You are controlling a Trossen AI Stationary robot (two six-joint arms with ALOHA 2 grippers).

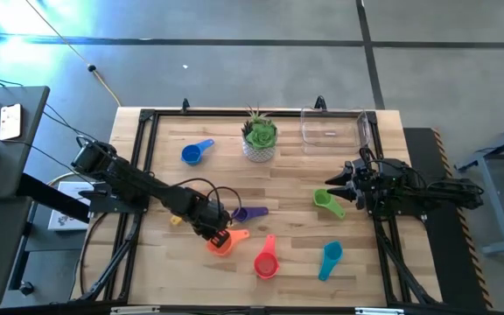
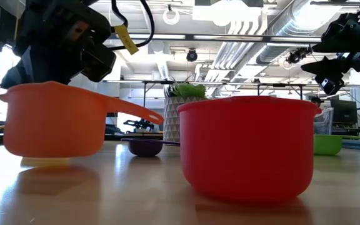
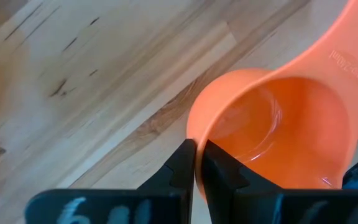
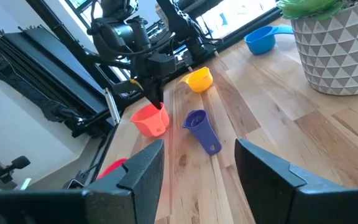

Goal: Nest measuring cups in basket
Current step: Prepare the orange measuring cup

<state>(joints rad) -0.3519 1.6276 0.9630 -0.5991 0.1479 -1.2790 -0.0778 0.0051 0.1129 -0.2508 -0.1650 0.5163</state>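
Left to right across the counter (image 1: 287,184):

Left end effector (image 1: 218,236): we find it pinching the rim of the orange cup (image 1: 222,242), fingers pressed together on the wall. Handle runs right and slightly far. We judge the cup barely clear of the wood.

Purple cup (image 1: 241,213): just beyond that end effector.

Red-pink cup (image 1: 266,263): near edge, right of orange.

Basket (image 1: 332,126): far right corner, well apart; the carry runs far and right.

Right end effector (image 1: 333,184): spread, holding nothing, beside the green cup (image 1: 325,201), nearer the basket.
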